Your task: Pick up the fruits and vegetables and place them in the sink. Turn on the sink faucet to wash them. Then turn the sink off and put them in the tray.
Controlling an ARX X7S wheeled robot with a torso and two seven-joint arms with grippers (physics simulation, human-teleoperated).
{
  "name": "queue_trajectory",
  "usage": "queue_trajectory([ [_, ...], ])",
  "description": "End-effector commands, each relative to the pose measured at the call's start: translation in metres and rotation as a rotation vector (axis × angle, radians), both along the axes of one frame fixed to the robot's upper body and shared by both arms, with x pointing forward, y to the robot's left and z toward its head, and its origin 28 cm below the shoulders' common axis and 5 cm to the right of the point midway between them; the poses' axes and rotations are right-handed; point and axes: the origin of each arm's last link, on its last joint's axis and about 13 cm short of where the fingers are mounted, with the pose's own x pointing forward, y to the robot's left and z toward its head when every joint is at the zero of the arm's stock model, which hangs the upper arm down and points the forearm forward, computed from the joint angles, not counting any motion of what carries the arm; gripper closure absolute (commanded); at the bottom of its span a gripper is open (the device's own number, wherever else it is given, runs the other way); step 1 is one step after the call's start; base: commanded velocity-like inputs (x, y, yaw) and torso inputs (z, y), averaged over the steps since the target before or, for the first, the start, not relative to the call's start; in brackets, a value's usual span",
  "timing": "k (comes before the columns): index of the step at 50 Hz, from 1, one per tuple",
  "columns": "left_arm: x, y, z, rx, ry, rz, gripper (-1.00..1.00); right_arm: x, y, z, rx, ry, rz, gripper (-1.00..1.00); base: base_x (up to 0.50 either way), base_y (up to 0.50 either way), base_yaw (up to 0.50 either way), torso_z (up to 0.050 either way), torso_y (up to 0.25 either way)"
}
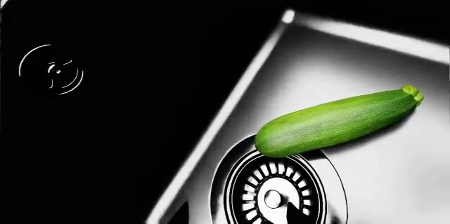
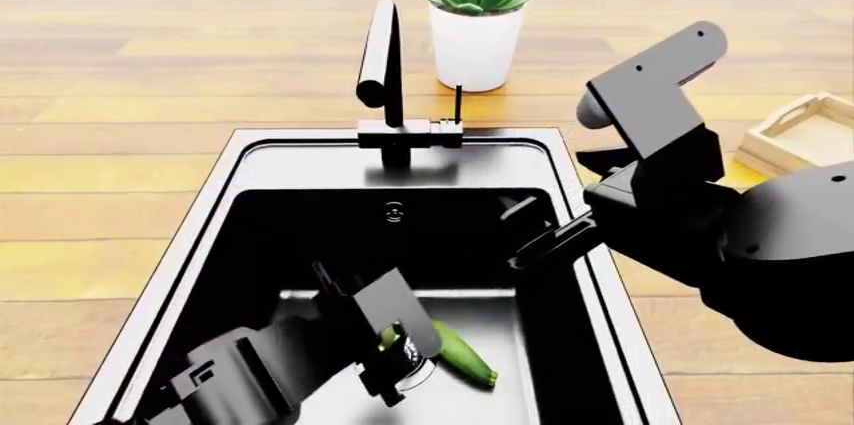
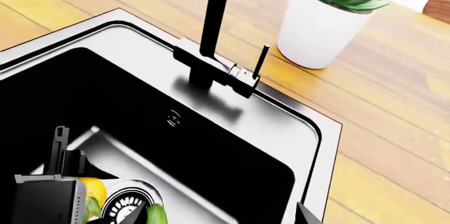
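Sink [image 2: 561, 145]: one cucumber [image 2: 465, 353], one lemon [image 3: 93, 190].

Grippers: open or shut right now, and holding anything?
Left gripper: low in the sink beside the cucumber; cannot tell how the jaws stand.
Right gripper: jaws open, holding nothing.

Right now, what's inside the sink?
The cucumber lies on the sink floor, one end over the drain. The lemon shows beside the drain, mostly hidden behind the left gripper.
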Motion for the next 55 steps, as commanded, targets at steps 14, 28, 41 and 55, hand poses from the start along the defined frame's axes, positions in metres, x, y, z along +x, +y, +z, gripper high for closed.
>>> queue_trajectory([
  [14, -0.002, -0.007, -0.040, 0.106, 0.114, -0.026, -1.00, -0.001, -0.001, -0.002, 0.016, -0.006, 0.000, -1.00, 0.01, 0.00, -0.01, -0.006, 0.000],
  [28, -0.002, -0.008, -0.030, 0.080, 0.091, -0.042, -1.00, 0.001, -0.001, -0.004, 0.016, -0.004, 0.005, -1.00, 0.00, 0.00, 0.00, -0.008, 0.000],
  [41, 0.000, 0.003, 0.028, -0.026, -0.050, -0.016, -1.00, 0.002, 0.000, -0.004, 0.025, -0.009, 0.005, -1.00, 0.00, 0.00, 0.00, -0.002, 0.000],
  [55, -0.001, 0.035, 0.077, -0.009, -0.289, 0.077, -1.00, 0.007, -0.001, -0.001, 0.071, -0.040, -0.038, -1.00, 0.00, 0.00, 0.00, 0.000, 0.000],
])
